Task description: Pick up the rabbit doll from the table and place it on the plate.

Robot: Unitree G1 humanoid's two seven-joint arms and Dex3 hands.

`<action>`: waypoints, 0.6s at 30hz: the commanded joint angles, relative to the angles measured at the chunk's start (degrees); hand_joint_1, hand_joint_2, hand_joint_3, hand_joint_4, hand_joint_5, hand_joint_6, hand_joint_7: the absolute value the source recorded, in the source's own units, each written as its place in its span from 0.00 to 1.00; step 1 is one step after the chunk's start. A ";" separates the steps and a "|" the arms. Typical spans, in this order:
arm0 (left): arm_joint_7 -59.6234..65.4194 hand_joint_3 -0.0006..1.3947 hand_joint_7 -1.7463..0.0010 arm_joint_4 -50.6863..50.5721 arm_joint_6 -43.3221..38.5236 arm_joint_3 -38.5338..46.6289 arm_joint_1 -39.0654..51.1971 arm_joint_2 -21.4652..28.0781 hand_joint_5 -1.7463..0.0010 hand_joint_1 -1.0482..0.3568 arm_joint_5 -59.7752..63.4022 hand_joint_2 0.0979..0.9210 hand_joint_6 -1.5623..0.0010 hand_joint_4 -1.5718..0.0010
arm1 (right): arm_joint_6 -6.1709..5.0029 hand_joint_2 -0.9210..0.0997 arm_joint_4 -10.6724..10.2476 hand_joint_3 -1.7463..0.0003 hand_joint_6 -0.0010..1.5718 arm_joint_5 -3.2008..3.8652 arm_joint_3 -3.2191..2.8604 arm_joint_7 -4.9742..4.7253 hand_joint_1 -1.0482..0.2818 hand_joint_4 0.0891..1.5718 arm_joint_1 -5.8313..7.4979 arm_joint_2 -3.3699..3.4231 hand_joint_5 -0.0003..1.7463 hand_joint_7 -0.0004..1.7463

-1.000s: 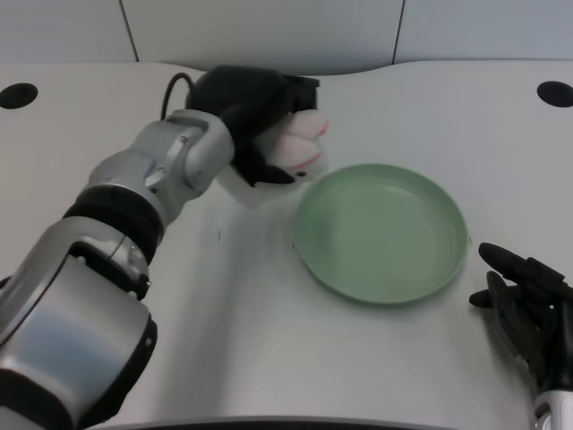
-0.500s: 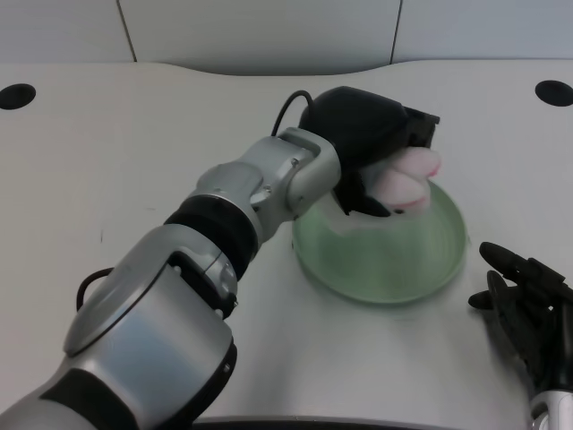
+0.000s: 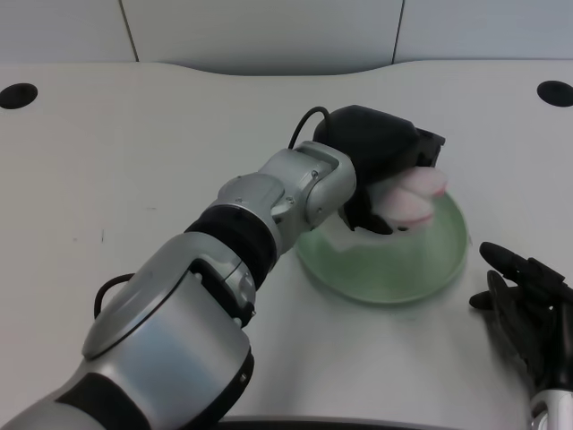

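My left hand point(image 3: 380, 161) reaches across the table and grips the rabbit doll point(image 3: 412, 197), a small pink and white plush whose end pokes out to the right of the fingers. The hand holds it over the middle of the green plate point(image 3: 421, 269), low above the plate's inside; I cannot tell whether the doll touches the plate. My silver left forearm point(image 3: 269, 206) covers the plate's left rim.
My right hand point(image 3: 528, 313) rests idle at the lower right, just off the plate's rim. Two dark round holes point(image 3: 18, 95) point(image 3: 555, 92) sit near the table's far corners. A grey wall panel runs behind the table's back edge.
My left hand carried the rabbit doll rightward from left of the plate to above its middle, then sank slightly lower in the last half second.
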 commanded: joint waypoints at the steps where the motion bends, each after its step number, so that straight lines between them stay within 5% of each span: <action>1: 1.44 0.14 0.21 0.32 1.23 -1.12 -0.52 0.77 0.12 0.34 1.31 0.84 0.72 0.70 | 0.01 0.00 0.15 0.84 0.64 -0.20 0.21 0.01 0.55 0.43 0.26 -1.19 0.69 0.03; 4: 0.45 0.05 0.28 0.34 1.47 -1.32 -0.71 1.10 0.15 0.31 1.57 0.92 0.73 0.74 | -0.09 0.00 0.11 0.83 0.64 0.40 0.03 0.65 0.55 0.43 0.24 -1.05 0.69 0.03; 6: -1.00 0.02 0.65 0.41 1.55 -1.63 -0.99 1.51 0.43 0.18 1.76 0.98 0.79 0.88 | -0.12 0.00 0.07 0.84 0.64 0.91 -0.24 1.05 0.55 0.43 0.18 -0.84 0.69 0.03; 8: -2.57 0.02 0.81 0.55 1.75 -1.84 -1.23 1.64 0.56 0.11 1.81 0.99 0.84 0.96 | -0.03 0.00 0.12 0.84 0.64 0.89 -0.35 0.90 0.54 0.44 0.11 -0.78 0.69 0.03; 9: -3.31 0.04 0.87 0.59 1.99 -1.95 -1.35 1.62 0.71 0.06 1.86 1.00 0.90 0.98 | 0.00 0.00 0.15 0.84 0.64 1.02 -0.44 1.12 0.54 0.44 0.08 -0.76 0.69 0.03; 12: -5.14 0.06 0.93 0.56 2.57 -1.36 -1.33 1.49 0.95 0.01 1.16 1.00 0.98 1.00 | -0.11 0.00 -0.02 0.84 0.64 1.13 -0.56 1.56 0.54 0.44 0.11 -0.72 0.69 0.03; 18: -6.28 0.08 1.00 0.48 3.36 -0.99 -1.18 1.44 1.00 0.00 0.94 1.00 1.00 1.00 | -0.02 0.00 -0.01 0.84 0.64 1.07 -0.78 1.76 0.55 0.44 0.08 -0.73 0.68 0.03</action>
